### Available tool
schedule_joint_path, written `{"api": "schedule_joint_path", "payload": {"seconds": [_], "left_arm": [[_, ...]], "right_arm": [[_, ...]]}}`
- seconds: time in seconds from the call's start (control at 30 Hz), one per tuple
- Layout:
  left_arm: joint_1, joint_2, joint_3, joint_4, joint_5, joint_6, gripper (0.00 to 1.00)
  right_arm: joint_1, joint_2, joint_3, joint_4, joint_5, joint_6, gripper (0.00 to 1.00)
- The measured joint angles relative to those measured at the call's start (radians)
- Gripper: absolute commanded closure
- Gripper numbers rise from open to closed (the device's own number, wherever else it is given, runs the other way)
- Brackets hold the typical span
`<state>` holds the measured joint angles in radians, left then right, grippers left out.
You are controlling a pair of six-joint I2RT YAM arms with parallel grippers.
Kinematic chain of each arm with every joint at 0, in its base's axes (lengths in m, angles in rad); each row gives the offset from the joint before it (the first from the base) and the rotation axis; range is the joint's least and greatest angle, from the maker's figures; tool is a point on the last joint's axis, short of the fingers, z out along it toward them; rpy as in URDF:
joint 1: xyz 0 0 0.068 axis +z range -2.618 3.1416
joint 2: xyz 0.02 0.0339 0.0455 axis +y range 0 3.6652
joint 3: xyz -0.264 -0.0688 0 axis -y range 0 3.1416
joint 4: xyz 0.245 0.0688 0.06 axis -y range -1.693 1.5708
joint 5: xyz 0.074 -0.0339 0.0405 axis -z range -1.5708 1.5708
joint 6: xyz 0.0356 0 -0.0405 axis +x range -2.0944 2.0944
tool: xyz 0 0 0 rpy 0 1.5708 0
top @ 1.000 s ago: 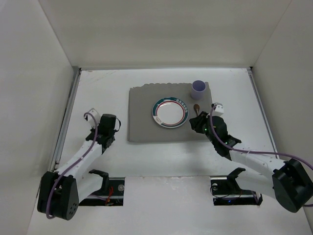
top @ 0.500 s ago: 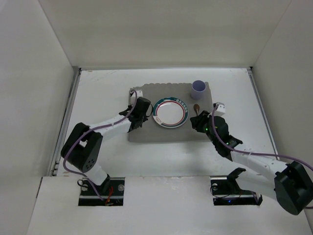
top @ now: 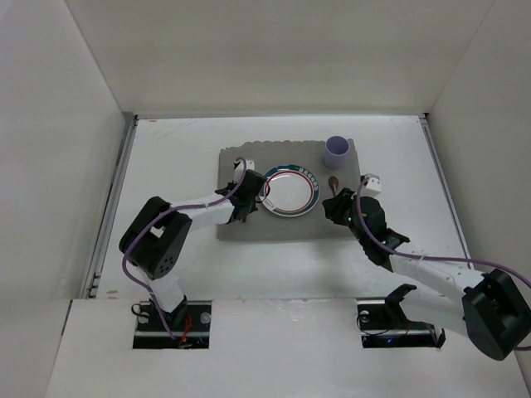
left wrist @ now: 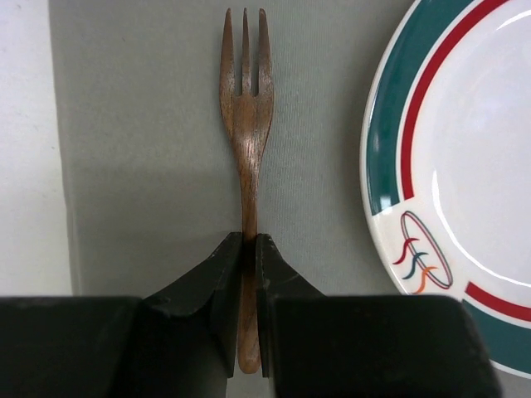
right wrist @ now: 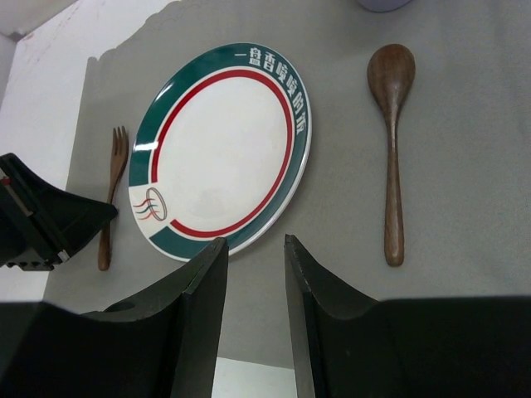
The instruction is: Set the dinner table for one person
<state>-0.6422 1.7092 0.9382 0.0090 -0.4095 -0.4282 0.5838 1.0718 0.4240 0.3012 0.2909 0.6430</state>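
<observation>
A wooden fork (left wrist: 246, 99) lies along the grey placemat (left wrist: 149, 149), just left of the plate (left wrist: 465, 166), tines pointing away. My left gripper (left wrist: 247, 249) is shut on the fork's handle near its end; it also shows in the top view (top: 250, 201). The white plate (top: 288, 191) with a green and red rim sits mid-placemat. A wooden spoon (right wrist: 392, 149) lies right of the plate (right wrist: 220, 149). A lilac cup (top: 336, 151) stands at the placemat's far right corner. My right gripper (right wrist: 253, 245) is open and empty, over the placemat's right side. All rest on the white dinner table (top: 166, 157).
White walls enclose the table on the left (top: 58, 166), back and right. The fork (right wrist: 112, 195) and the left gripper's black body (right wrist: 46, 224) show at the left of the right wrist view.
My left arm has swung from the table's left side over to the placemat, bringing the fork down beside the plate's left rim. The right arm has barely moved.
</observation>
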Motion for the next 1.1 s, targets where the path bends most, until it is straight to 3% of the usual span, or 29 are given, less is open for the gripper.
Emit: {"api": "schedule_joint_path", "payload": {"seconds": [0.17, 0.43, 0.57, 0.63, 0.73, 0.8, 0.97, 1.1], "left_arm": [[-0.004, 0.016, 0.000, -0.002, 0.002, -0.003, 0.91], [-0.006, 0.008, 0.000, -0.014, 0.001, -0.011, 0.66], [-0.018, -0.060, -0.007, -0.028, -0.001, -0.015, 0.63], [-0.029, -0.127, -0.012, -0.029, -0.002, -0.016, 0.62], [-0.042, -0.233, -0.014, -0.025, -0.004, -0.023, 0.62], [-0.046, -0.299, -0.024, -0.011, -0.007, -0.036, 0.61], [0.002, -0.465, -0.148, 0.021, -0.046, -0.110, 0.61], [0.090, -0.615, -0.310, 0.010, -0.083, -0.193, 0.59]], "right_arm": [[0.000, 0.006, 0.000, 0.000, 0.003, 0.000, 0.60], [0.000, 0.011, 0.000, 0.000, 0.010, 0.000, 0.60], [0.000, 0.013, 0.000, 0.000, 0.013, 0.000, 0.61], [0.000, 0.016, 0.000, 0.000, 0.014, -0.002, 0.66], [0.000, 0.016, 0.000, 0.000, 0.018, -0.008, 0.88], [0.001, 0.015, 0.000, -0.001, 0.018, -0.008, 0.95], [0.005, -0.078, -0.010, 0.002, 0.051, -0.002, 0.90], [0.002, -0.201, -0.045, 0.013, 0.088, 0.009, 0.70]]}}
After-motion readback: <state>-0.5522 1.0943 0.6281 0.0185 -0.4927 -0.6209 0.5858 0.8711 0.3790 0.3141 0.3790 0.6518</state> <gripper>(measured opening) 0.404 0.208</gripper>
